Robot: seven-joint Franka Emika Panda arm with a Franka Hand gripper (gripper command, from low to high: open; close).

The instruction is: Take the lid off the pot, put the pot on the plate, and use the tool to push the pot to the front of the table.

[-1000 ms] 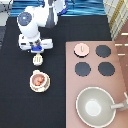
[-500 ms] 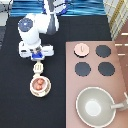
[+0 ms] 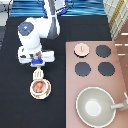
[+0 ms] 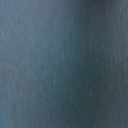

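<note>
The small pale-pink pot [image 3: 39,87] with reddish-orange inside sits on the flat cream-tan plate [image 3: 46,93], at the exterior view's left on the black table [image 3: 15,100]. The pale-pink lid [image 3: 81,48] lies well apart on the pinkish-brown stove counter [image 3: 120,70], so lid removal and plating are judged done. The cream-white spatula tool [image 3: 38,74] touches the pot's far side, under the gripper [image 3: 37,63]. Finger state: closed on the tool. Pushing step in hand.

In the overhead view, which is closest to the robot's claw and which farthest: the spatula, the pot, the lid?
From the gripper, above the table's left side:
1. The tool, just below it.
2. The pot, on the plate, lower still.
3. The lid, off on the stove, right.
</note>
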